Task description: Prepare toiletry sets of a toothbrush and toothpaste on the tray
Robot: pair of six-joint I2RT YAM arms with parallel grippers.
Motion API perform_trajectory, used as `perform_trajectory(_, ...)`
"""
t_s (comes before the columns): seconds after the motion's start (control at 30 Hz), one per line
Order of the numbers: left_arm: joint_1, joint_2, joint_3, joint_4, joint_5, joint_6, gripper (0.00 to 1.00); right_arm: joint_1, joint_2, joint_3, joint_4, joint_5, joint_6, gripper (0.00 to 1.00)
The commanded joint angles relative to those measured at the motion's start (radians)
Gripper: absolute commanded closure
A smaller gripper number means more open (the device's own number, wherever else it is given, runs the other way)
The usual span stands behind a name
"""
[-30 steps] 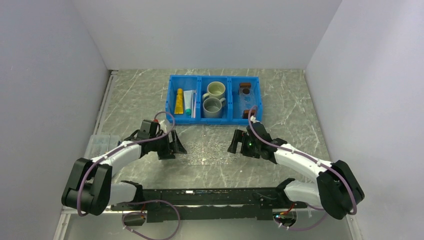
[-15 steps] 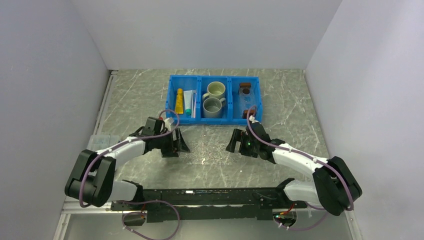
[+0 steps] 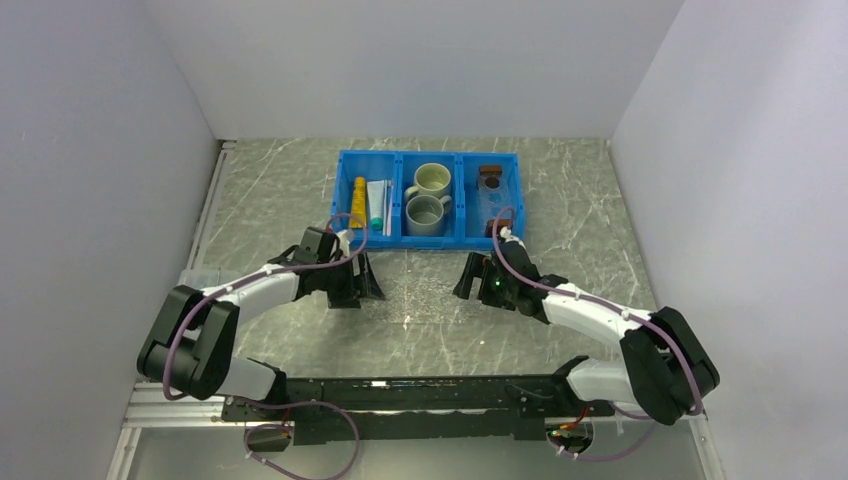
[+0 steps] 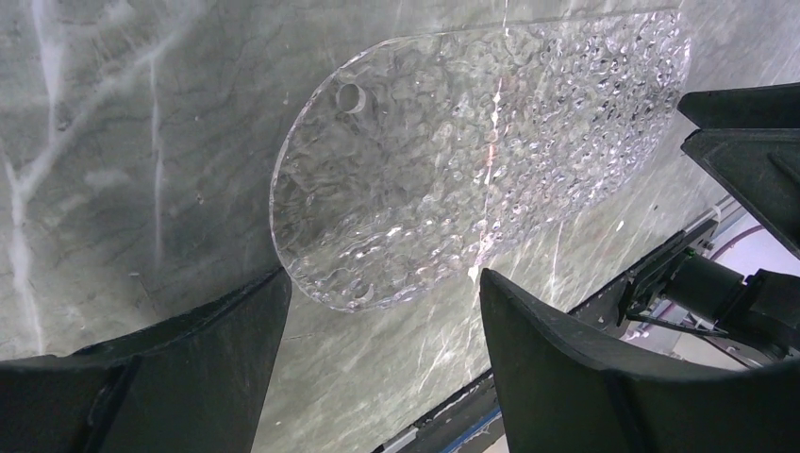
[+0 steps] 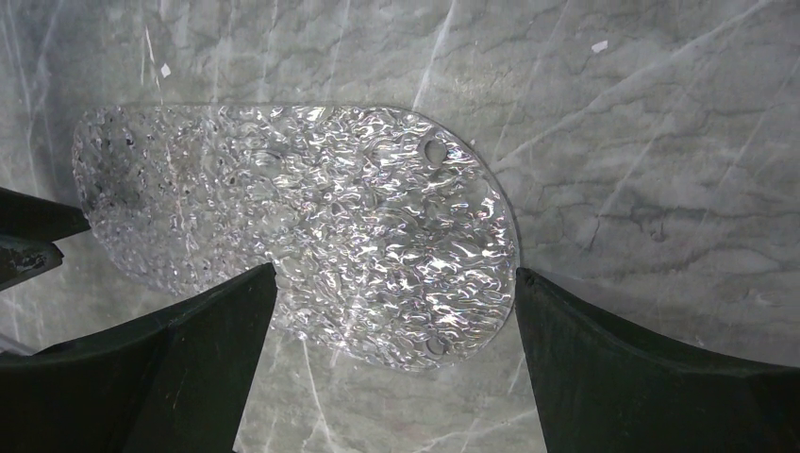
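Both arms have crept closer to the blue bin (image 3: 430, 243) over the last second, the left one more than the right. The tray (image 4: 472, 160), a clear dimpled sheet with rounded ends, lies flat on the marble just in front of the bin's middle compartment, and nothing rests on it.

The left gripper (image 3: 357, 281) hangs below the bin's left compartment and the right gripper (image 3: 470, 281) below its right one. Each has its jaws spread wide and holds nothing. The forearms reach low over the table with wrists tipped down, so each wrist camera looks at one end of the tray.

I judge the laying-out step finished and the fetching about to start. The yellow toothpaste (image 3: 358, 202), the white toothpaste (image 3: 377, 203) and the toothbrush (image 3: 387, 210) all sit in the bin's left compartment. The left arm is nearer (a short reach), but it must rise over the front wall and pinch one item alone.
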Motion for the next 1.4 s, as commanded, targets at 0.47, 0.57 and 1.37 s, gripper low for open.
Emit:
perform_trajectory(0.47,-0.033,-0.03,0.025,-0.033,-0.051,0.021,0.19,0.009,-0.017,0.085,-0.132,0.085,-0.032,0.01)
perform_trajectory(0.57,-0.033,-0.069,0.053,-0.086,-0.085,0.04,0.19,0.008,-0.045,0.129,-0.207,0.146,-0.052,0.0)
perform_trajectory(1.37,-0.033,-0.558,0.463,-0.577,-0.361,0.273,0.11,0.007,-0.008,0.681,-0.571,0.407,-0.305,0.02)
